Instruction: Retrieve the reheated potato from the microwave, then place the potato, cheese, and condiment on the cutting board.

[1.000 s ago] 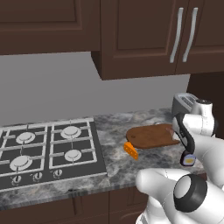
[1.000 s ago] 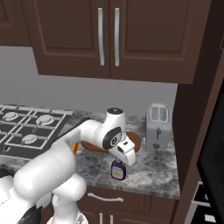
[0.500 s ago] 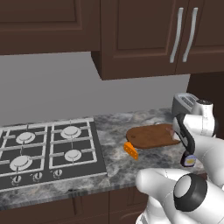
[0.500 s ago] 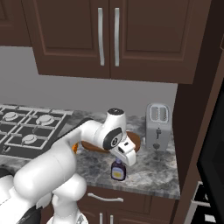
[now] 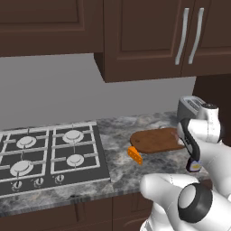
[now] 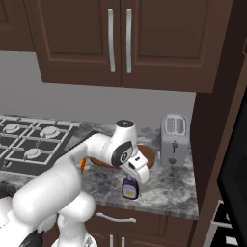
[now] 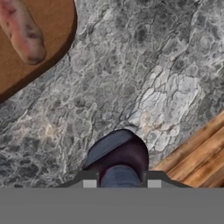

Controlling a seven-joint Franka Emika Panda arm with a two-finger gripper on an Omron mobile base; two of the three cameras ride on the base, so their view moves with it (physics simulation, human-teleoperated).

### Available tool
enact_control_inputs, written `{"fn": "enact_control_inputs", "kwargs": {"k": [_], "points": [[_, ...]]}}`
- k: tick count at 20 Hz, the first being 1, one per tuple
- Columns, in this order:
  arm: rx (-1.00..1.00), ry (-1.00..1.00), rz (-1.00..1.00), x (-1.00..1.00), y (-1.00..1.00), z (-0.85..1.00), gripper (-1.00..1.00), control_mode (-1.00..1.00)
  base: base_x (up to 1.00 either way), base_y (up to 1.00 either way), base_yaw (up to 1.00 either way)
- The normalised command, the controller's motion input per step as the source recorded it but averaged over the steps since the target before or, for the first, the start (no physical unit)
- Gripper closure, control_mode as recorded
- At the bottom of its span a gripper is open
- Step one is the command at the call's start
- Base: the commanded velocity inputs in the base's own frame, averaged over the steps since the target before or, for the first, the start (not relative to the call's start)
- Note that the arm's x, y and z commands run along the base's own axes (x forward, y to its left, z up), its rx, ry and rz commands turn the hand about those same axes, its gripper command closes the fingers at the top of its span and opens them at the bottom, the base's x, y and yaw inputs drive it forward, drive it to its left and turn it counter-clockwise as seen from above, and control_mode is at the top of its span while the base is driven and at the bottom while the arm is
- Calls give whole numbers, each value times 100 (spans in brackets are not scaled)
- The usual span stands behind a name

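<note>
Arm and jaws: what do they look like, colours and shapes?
Glossy white rounded arm links with dark grey joint discs; one disc sits large at the elbow in the left base view. White blocky hand with a black panel. The gripper has small dark jaws, each with a pale grey square pad in the hand view. No cables visible; a small logo marks a dark joint disc.

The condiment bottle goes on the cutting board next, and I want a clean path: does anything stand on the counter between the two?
Nothing visible does. The condiment bottle stands near the counter's front edge with the end effector closed on its cap. Bare granite runs from it to the cutting board. The potato already lies on the board; the toaster stands off to the side.
</note>
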Motion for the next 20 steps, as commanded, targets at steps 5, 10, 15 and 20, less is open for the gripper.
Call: {"fn": "enact_control_inputs", "kwargs": {"k": [5,10,15,20], "points": [[0,-3,0,0,27,23,100,-100,0,0,0],[-1,-7,0,25,51,38,100,-100,0,0,0],[-4,-3,0,46,44,28,100,-100,0,0,0],[0,0,0,49,24,10,100,-100,0,0,0]]}}
